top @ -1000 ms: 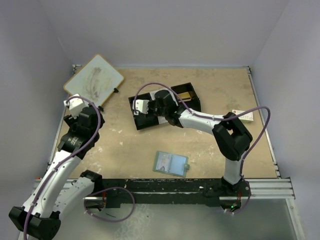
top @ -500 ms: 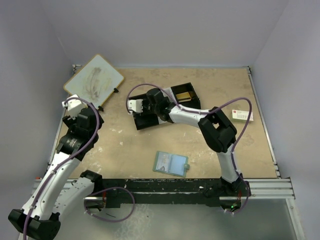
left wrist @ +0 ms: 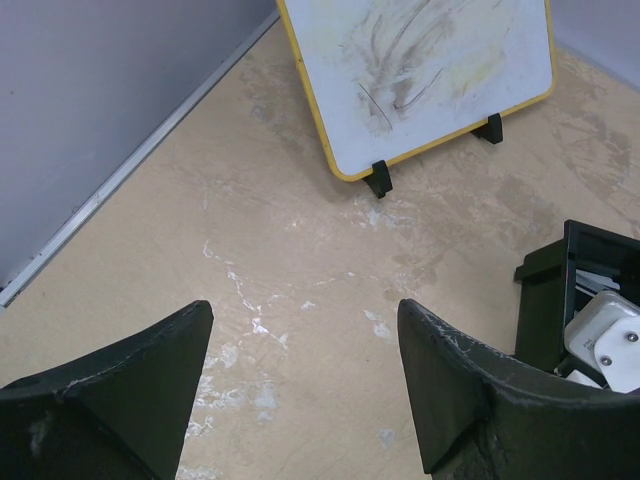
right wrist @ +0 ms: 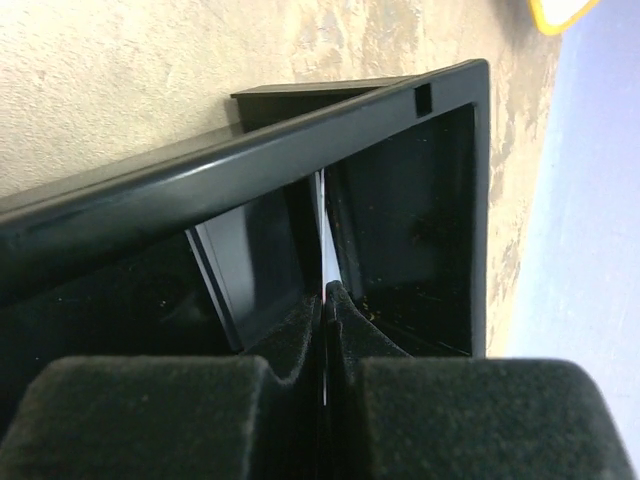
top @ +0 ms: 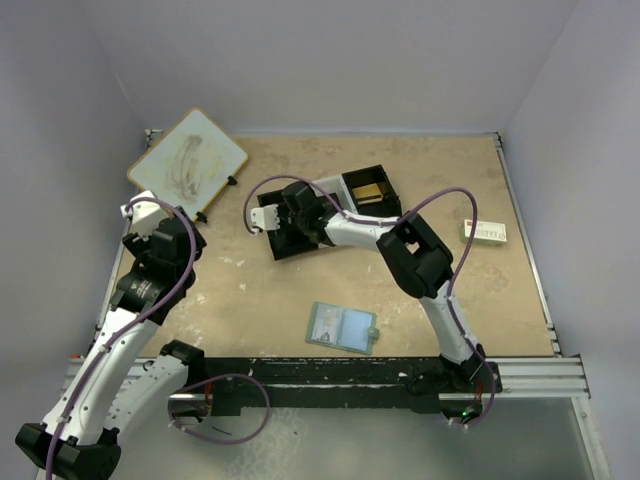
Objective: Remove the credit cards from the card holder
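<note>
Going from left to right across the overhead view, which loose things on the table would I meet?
Whiteboard → card holder → white box. The black tray is left out, since it spans across the card holder's position.

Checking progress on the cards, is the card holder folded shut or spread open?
Spread open: the card holder lies flat with its pale-blue inner panels facing up, not folded over.
</note>
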Robot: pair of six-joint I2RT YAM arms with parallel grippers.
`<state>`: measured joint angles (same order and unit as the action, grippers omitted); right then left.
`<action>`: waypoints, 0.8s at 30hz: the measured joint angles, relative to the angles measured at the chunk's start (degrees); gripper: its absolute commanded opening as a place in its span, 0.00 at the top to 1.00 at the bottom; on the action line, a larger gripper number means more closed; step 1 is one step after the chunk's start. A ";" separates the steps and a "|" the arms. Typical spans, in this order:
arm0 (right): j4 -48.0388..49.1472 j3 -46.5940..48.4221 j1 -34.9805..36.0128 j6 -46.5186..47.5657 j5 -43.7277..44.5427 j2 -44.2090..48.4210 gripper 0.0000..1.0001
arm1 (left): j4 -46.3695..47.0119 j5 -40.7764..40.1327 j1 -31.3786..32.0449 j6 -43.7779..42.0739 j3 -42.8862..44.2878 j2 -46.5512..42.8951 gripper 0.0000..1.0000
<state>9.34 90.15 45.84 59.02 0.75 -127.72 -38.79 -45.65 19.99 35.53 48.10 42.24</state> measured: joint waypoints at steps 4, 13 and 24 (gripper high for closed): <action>-0.07 0.00 0.24 0.61 0.02 -0.28 0.92 | 0.00 0.00 0.00 0.02 0.00 0.00 0.27; -0.48 -0.37 0.28 0.74 -0.92 -0.07 0.79 | 0.00 0.13 0.00 0.00 0.00 0.02 0.27; -3.67 -0.48 0.28 -0.55 -3.69 1.25 0.61 | 0.00 0.70 0.00 0.00 -0.02 1.16 0.27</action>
<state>5.67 89.67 46.13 58.48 -2.94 -126.48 -38.79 -44.95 19.99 35.53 48.07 43.40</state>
